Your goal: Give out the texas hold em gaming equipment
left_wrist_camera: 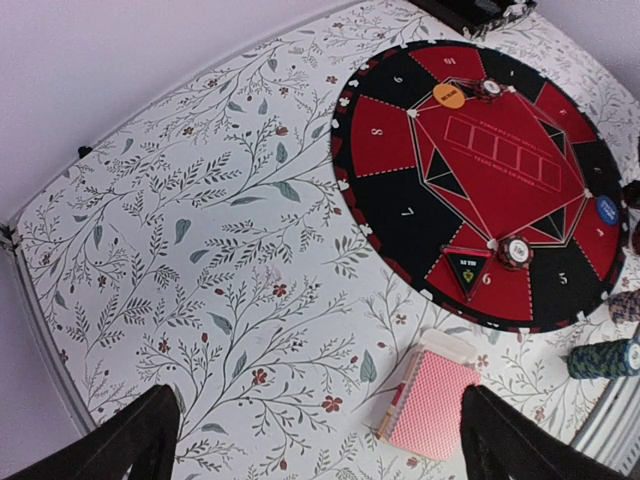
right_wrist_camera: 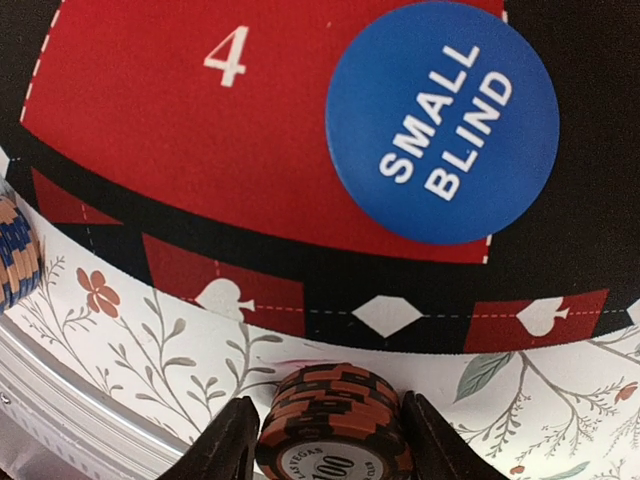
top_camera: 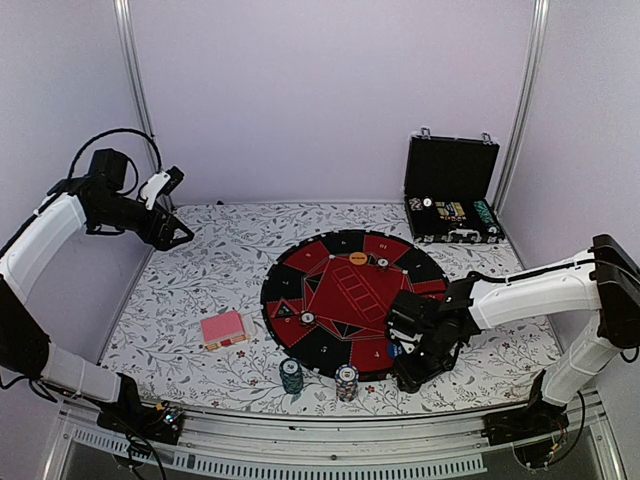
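Now, R tool (right_wrist_camera: 335, 448) astride brown-red chip stack (right_wrist_camera: 335, 415), grip unclear; L tool (left_wrist_camera: 320, 395) spread wide.

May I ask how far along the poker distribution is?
Done: an orange button disc, a blue Small Blind disc and two striped chips lie on the round red-and-black mat; a dark green chip stack and a blue-white chip stack stand beside it. In progress: the right gripper is closing on a brown-orange chip stack. Left: the pink-backed card deck, undealt.

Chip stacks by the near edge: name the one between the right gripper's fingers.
The brown-red stack, on the floral cloth just off the mat, flanked by the right gripper's fingers. The dark green stack and blue-white stack stand untouched further left.
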{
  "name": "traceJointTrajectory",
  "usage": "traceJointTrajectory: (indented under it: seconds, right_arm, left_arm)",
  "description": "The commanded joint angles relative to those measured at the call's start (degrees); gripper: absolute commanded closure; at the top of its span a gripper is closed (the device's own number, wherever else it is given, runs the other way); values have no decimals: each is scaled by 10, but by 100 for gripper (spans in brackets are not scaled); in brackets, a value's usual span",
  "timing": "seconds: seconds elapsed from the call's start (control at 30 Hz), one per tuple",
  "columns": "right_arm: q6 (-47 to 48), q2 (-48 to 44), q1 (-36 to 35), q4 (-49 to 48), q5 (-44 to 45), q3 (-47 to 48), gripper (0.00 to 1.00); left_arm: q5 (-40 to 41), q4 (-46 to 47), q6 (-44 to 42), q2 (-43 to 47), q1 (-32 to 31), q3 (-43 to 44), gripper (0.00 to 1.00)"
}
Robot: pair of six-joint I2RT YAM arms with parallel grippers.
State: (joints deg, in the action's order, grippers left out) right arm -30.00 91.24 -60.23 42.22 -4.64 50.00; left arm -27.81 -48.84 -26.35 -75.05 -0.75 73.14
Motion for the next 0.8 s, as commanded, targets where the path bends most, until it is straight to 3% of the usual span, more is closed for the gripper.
traceJointTrajectory:
  seconds: [0.0,0.4,0.5,0.77]
  right_arm:
    - [-2,1,-6,1,9,13,49]
    - [-3,-20,-6,36,25,38,54]
    - [-4,-27,-7,45,32,41,63]
    - [-7,-33,-6,47,40,42,75]
  left_arm:
    - [-3,-7,-1,-5,-6,12,0]
    - [-3,-7,-1,-7,-6,14,0]
    - [-5,-7,-1,-8,-6,15,0]
    - [-1,-6,-2,-6,-6,17,0]
